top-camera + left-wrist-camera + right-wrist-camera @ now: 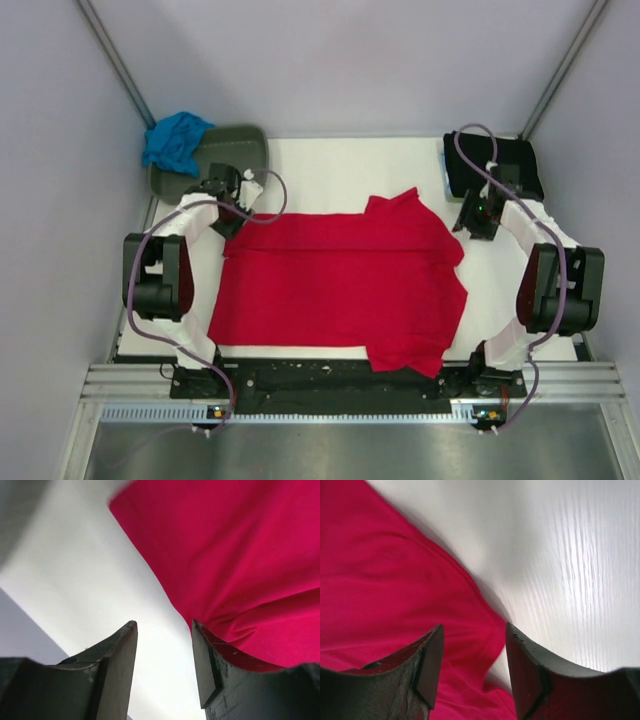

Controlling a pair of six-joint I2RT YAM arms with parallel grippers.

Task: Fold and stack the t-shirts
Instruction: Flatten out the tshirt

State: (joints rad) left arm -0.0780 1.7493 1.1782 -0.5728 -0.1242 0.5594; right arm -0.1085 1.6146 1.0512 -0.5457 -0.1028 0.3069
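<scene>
A bright red cotton t-shirt point(340, 280) lies spread across the middle of the white table point(330, 170), its far edge folded over. The left gripper point(238, 212) and right gripper point(470, 222) sit at its far corners, each with fingers parted about halfway and holding nothing. A folded black t-shirt point(462, 165) lies far right, and a crumpled turquoise t-shirt point(175, 140) drapes the grey-green oval plastic tub point(238, 145) far left.

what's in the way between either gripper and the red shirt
Nothing visible. The left gripper has its open jaws at the red shirt's far left corner, with bare table between them. The right gripper has its open jaws over the shirt's far right edge, with only red cloth and bare table beneath.
</scene>
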